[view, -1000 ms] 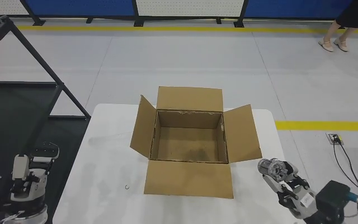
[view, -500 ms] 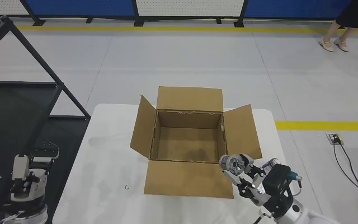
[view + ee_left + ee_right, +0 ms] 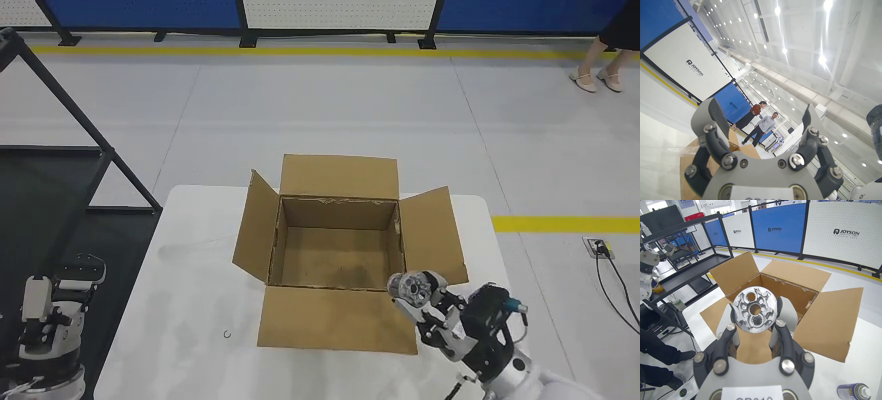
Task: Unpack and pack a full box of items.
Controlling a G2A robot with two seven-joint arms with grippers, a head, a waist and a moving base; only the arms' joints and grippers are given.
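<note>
Part: the round grey cast-metal disc (image 3: pixel 754 311) (image 3: pixel 412 288) hung above the near right corner of the open brown cardboard box (image 3: pixel 338 320) (image 3: pixel 825 321).
Right arm: my right gripper (image 3: pixel 755 308) (image 3: pixel 425 300) was clamped on its rim.
Container: flaps spread, on the white table (image 3: pixel 190 300).
Left arm: my left gripper (image 3: pixel 761 111) had its fingers apart, aimed at the ceiling.

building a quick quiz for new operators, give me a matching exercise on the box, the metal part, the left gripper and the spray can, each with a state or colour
Column one:
1. cardboard box
2. metal disc
3. left gripper
4. spray can

Column two:
a. blue with a silver top
b. open, holding nothing
c. flaps folded out, nothing inside
d. clamped in the right gripper, above the box's near edge

Pairs: 1-c, 2-d, 3-b, 4-a
</note>
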